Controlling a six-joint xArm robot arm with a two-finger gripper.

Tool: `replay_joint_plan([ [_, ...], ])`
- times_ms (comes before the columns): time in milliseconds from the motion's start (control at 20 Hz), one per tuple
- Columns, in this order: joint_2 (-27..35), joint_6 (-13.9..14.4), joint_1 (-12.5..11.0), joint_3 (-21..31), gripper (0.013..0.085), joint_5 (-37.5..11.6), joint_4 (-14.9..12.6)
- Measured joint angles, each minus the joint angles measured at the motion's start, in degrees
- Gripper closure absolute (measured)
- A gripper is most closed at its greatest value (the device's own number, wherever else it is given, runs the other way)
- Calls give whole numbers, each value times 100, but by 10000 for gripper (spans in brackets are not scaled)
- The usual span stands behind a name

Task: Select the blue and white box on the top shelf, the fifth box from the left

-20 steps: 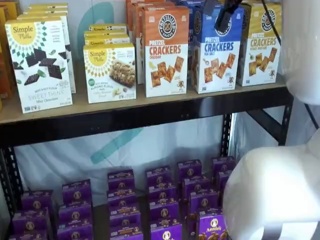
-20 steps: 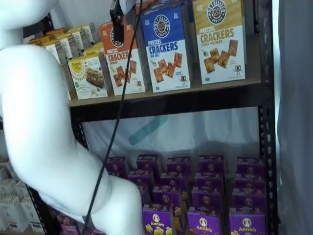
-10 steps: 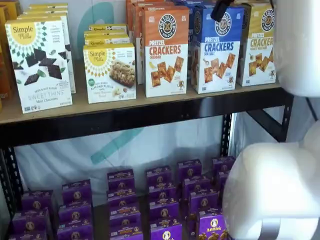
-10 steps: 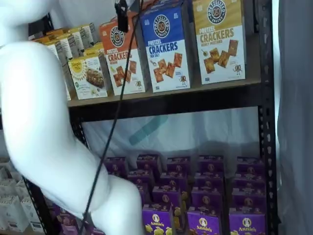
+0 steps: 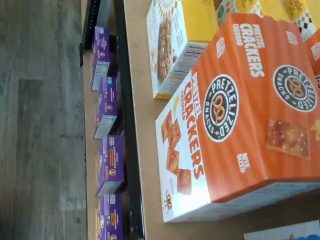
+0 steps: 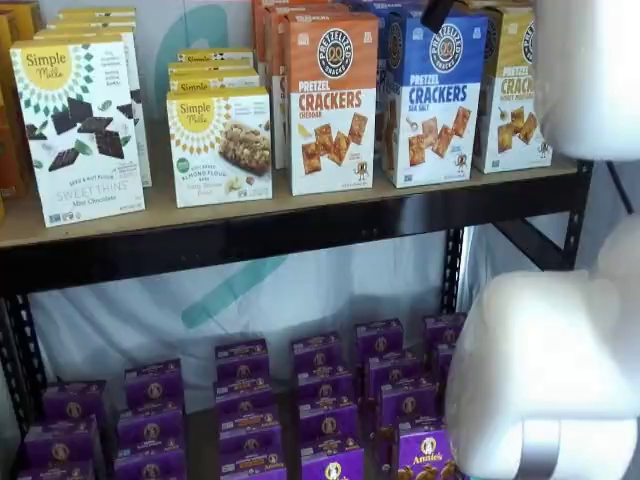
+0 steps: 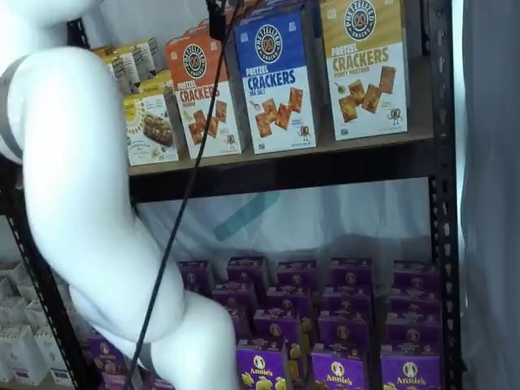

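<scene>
On the top shelf (image 6: 300,215), boxes stand upright at the front edge, faces out for easy picking. From the left: mint thins (image 6: 80,125), almond bars (image 6: 220,145), cheddar box (image 6: 333,100), then the blue and white box (image 6: 434,98), toward the right end. The gripper (image 7: 217,20) hangs above it; whether its jaws are apart or closed I cannot tell.
</scene>
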Motion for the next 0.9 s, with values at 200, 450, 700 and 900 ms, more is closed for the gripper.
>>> replay_joint_plan([
  [200, 233, -6, 17, -243, 130, 75, -56],
  [450, 416, 3, 80, -391, 130, 50, -132],
  [700, 628, 17, 177, -576, 130, 35, -276],
  [900, 793, 25, 247, -747, 130, 48, -412],
])
